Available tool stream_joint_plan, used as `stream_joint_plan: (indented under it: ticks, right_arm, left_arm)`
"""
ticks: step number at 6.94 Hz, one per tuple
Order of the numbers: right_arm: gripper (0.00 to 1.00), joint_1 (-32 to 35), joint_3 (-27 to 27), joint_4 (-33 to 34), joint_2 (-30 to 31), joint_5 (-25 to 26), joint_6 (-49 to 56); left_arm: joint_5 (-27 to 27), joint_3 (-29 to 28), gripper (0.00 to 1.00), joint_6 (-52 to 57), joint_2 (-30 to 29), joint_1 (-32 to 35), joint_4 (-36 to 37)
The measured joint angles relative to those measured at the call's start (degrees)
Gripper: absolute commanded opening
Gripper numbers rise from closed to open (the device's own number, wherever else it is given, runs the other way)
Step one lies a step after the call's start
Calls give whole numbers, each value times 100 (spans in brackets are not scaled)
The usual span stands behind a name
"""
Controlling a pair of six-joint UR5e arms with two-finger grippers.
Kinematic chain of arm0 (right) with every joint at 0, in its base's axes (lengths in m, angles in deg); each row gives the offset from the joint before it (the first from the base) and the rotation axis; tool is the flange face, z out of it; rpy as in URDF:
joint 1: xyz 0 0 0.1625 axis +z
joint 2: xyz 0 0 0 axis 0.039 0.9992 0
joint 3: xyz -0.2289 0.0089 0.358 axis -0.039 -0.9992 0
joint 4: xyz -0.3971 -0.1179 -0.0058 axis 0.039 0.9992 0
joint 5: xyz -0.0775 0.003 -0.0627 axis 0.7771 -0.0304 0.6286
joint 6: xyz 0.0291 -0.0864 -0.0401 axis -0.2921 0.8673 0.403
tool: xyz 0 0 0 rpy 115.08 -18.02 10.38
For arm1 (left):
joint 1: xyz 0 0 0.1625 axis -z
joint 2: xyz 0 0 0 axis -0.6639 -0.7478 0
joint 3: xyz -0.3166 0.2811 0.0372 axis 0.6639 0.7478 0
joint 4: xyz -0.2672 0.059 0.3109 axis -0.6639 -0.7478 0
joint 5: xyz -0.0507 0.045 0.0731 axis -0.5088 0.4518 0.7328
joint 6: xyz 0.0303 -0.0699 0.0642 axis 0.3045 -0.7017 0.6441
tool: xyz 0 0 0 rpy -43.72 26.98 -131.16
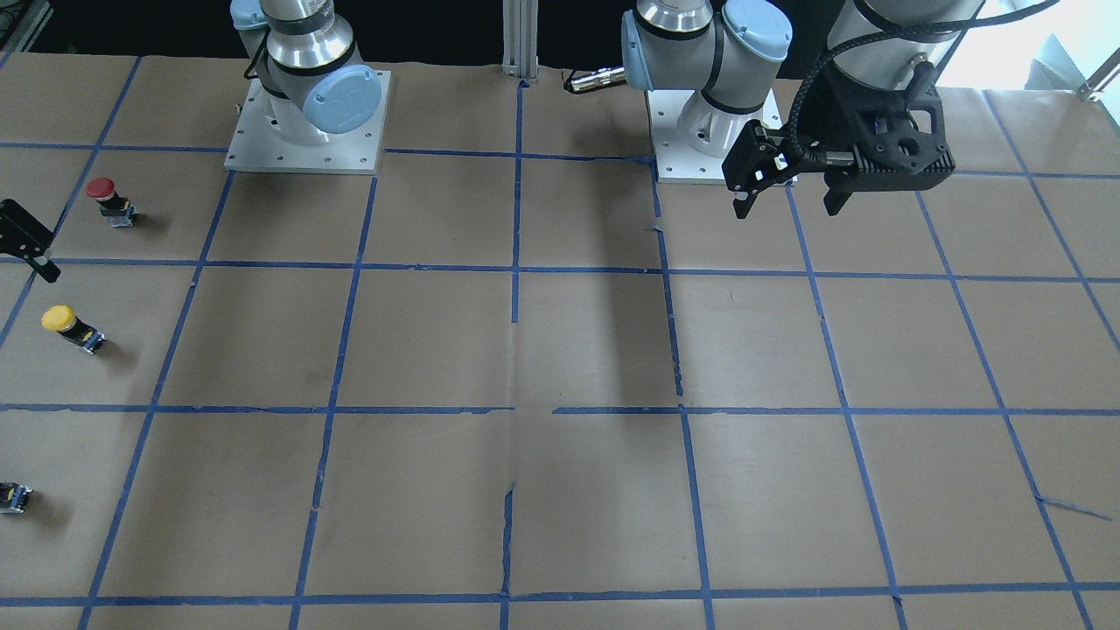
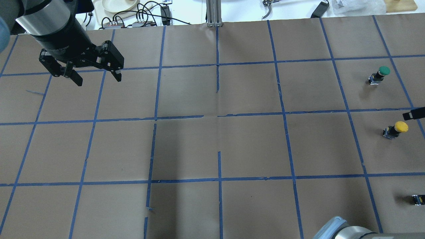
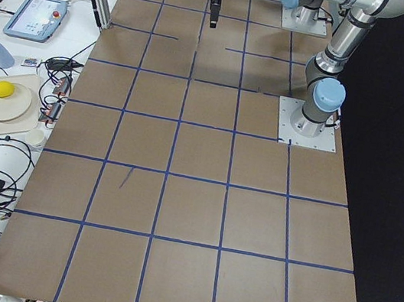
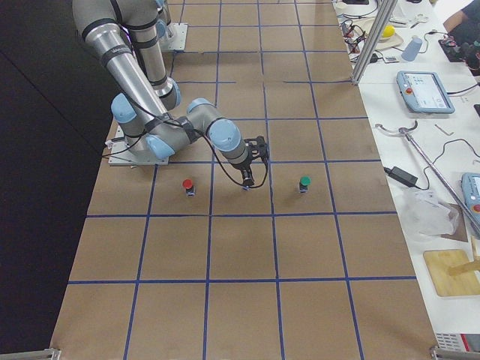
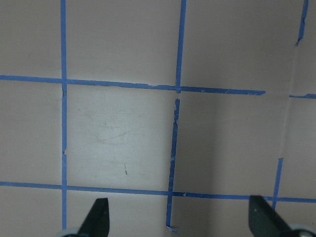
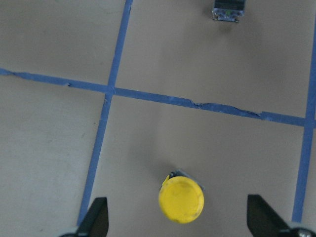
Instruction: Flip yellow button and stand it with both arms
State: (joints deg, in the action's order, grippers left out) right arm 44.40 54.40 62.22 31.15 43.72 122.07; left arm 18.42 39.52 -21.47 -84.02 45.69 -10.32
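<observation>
The yellow button (image 1: 72,327) stands on the brown paper near the table's end on my right, yellow cap up on its black and grey body; it also shows in the overhead view (image 2: 395,128). My right gripper (image 6: 180,219) hangs open straight above the yellow button (image 6: 181,199), with one finger on each side and not touching it. Only one of its fingers (image 2: 413,114) shows at the overhead view's edge. My left gripper (image 2: 98,79) is open and empty, held high over the far left of the table (image 1: 787,208).
A red-capped button (image 1: 109,199) stands one grid square nearer my base. A green-capped button (image 2: 380,74) stands one square farther out. A small black body (image 6: 228,10) shows at the top of the right wrist view. Blue tape lines cross the brown paper.
</observation>
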Motion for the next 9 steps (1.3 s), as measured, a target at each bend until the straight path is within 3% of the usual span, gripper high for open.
stream_joint_plan:
  ticks: [2, 4, 7, 9]
  right_arm:
    - [100, 888, -957, -1419, 349, 712, -1360]
    - [100, 1960, -1670, -2676, 810, 1040, -3045]
    - [100, 3653, -1779, -3209, 1128, 1243, -5185]
    - [100, 4265, -1697, -3226, 1170, 1397, -5590]
  left_arm:
    - [9, -7, 100, -3, 1, -8, 4]
    - [13, -10, 100, -14, 2, -10, 4]
    - [14, 40, 100, -28, -10, -8, 54]
    - [-17, 92, 100, -62, -15, -1, 53]
